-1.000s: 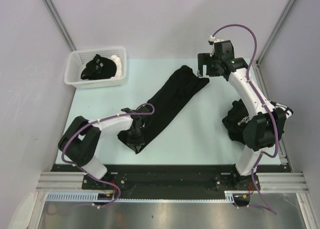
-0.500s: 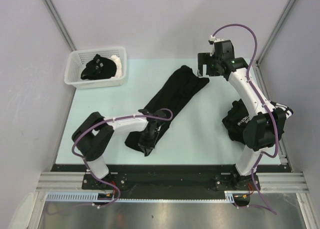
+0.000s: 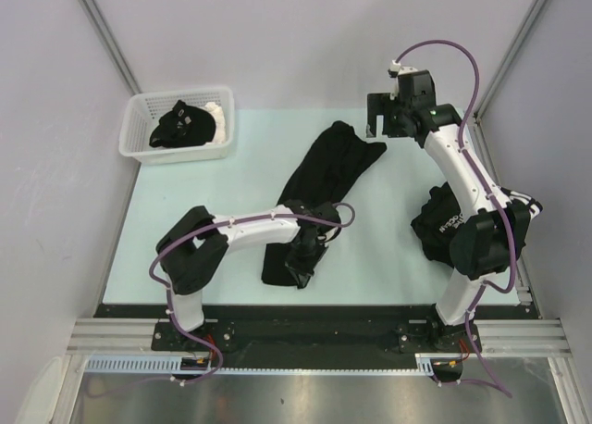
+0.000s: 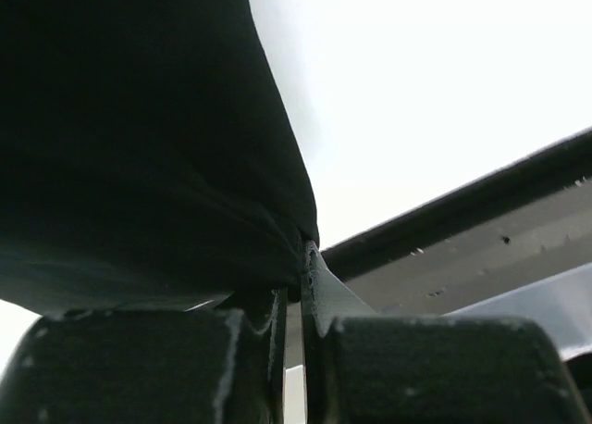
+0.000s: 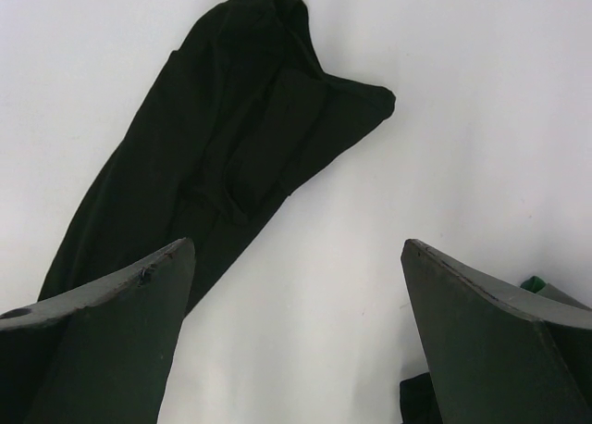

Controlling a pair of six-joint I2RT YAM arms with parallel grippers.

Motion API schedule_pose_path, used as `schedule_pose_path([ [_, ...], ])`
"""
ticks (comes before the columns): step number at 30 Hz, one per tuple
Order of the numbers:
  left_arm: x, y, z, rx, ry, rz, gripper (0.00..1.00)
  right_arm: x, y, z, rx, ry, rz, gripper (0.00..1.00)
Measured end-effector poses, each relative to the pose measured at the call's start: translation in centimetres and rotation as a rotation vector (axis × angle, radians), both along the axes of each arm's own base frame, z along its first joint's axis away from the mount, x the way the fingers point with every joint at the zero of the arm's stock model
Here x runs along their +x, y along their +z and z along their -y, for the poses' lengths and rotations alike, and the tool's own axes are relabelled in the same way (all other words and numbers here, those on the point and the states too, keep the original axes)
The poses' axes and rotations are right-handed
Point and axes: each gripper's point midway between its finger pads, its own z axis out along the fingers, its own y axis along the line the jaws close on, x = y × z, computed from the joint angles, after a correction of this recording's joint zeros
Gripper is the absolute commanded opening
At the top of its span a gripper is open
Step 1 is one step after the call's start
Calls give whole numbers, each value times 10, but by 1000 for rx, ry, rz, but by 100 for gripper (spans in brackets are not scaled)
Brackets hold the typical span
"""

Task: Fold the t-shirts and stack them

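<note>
The t-shirt (image 3: 326, 176) in hand lies as a long, narrow black strip across the pale table (image 3: 203, 183), running from the far right down to the near middle; it looks already doubled lengthwise. I judge it light, limp and without any stiffness of its own; it will sag and drag wherever it is not carried, and its loose layers may slide apart if only the top one is pinched. The sensible holds are the corners or the hem at either end of the strip, taken through all layers, so that one end can be laid over the other.

A second black shirt (image 3: 442, 222), with white lettering, sits bunched at the right beside the right arm's base; more dark and white cloth lies in the white basket (image 3: 137, 144) at the far left.

The left gripper (image 3: 302, 263) is at the near end of the strip; its wrist view shows the fingers (image 4: 324, 290) pressed nearly together with black fabric pinched between them and the cloth draping away to one side; it is clamped on the t-shirt's near end. The right gripper (image 3: 382, 128) hangs at the far right, just beside the strip's far end; its jaws stand wide apart with nothing between them; it touches nothing, and the cloth lies flat on the table beneath its view.
</note>
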Motion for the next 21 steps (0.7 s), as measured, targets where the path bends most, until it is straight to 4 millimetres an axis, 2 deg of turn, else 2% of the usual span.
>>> schedule_pose_path([
  [13,-48,0,2,11,-162,-81,0,3,4,6,3,-28,11,100],
  [21,-66,6,11,-4,-230,-98,0,3,5,5,25,-44,9,100],
])
